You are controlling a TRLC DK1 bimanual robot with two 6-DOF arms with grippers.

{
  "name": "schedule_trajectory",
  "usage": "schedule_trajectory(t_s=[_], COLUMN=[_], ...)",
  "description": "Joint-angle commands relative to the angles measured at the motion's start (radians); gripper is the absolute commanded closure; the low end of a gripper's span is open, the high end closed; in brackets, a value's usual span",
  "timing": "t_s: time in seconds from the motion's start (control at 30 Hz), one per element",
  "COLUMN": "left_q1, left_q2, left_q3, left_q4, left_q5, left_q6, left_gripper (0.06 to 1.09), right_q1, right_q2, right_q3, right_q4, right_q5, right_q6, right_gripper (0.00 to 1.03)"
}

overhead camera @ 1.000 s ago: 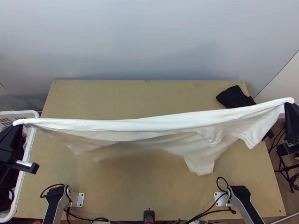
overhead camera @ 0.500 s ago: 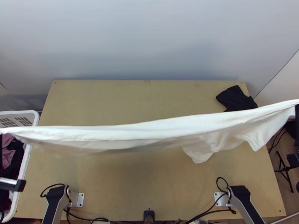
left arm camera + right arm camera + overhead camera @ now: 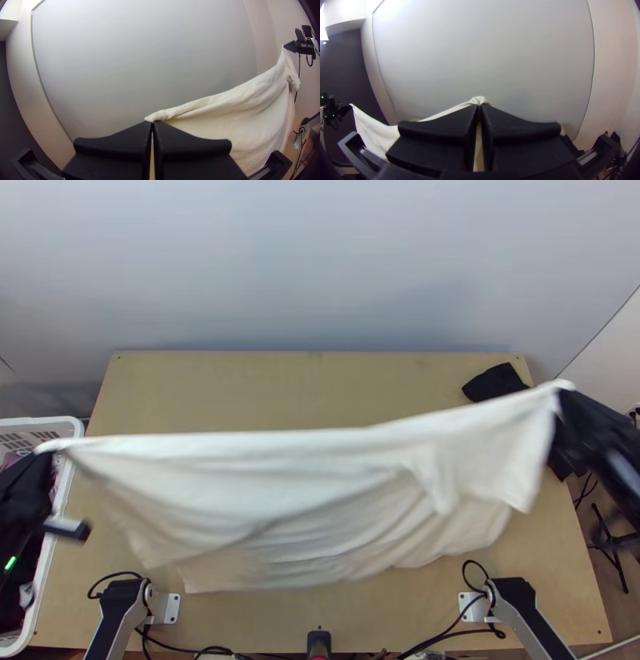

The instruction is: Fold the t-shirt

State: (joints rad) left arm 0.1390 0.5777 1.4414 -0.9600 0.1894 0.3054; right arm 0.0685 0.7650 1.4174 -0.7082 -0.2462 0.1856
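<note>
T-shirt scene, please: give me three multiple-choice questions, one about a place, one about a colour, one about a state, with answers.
1. Where on the table is the black cloth?
A. Far left corner
B. Far right corner
C. Middle of the near edge

2. What colour is the basket?
A. White
B. Red
C. Green

3. How is the t-shirt?
A. Folded in a square
B. Rolled up
C. Hanging, held at both ends

1: B, the top view shows it there.
2: A, its rim is white.
3: C, the left pincer and right pincer each pinch an end, and the fabric drapes below.
</note>
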Motion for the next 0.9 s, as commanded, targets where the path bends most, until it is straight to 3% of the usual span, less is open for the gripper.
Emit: schedule_trajectory(t_s=[0.0, 0.17, 0.3, 0.5, 0.67, 0.87], left_q1=[-0.015, 0.097, 0.045, -0.133, -0.165, -0.079], left_q2=[0.132, 0.412, 0.58, 0.814, 0.962, 1.056], left_q3=[-0.317, -0.326, -0.289, -0.371, -0.377, -0.291], left_q4=[0.219, 0.465, 0.506, 0.601, 0.705, 0.724], left_q5=[-0.01, -0.007, -0.018, -0.128, -0.18, -0.222], left_q6=[0.061, 0.095, 0.084, 0.08, 0.075, 0.031], left_gripper=[1.04, 1.04, 1.04, 1.04, 1.04, 1.04], right_q1=[0.017, -0.016, 0.022, 0.093, 0.132, 0.123], right_q2=[0.24, 0.487, 0.737, 1.07, 1.163, 1.252], right_q3=[-0.199, -0.221, -0.08, 0.046, 0.103, 0.242], right_q4=[0.09, 0.303, 0.285, 0.257, 0.257, 0.268], right_q5=[-0.002, -0.002, -0.013, -0.015, -0.015, 0.022], right_q6=[-0.084, -0.17, -0.259, -0.328, -0.357, -0.371], right_gripper=[1.0, 1.0, 1.0, 1.0, 1.0, 1.0])
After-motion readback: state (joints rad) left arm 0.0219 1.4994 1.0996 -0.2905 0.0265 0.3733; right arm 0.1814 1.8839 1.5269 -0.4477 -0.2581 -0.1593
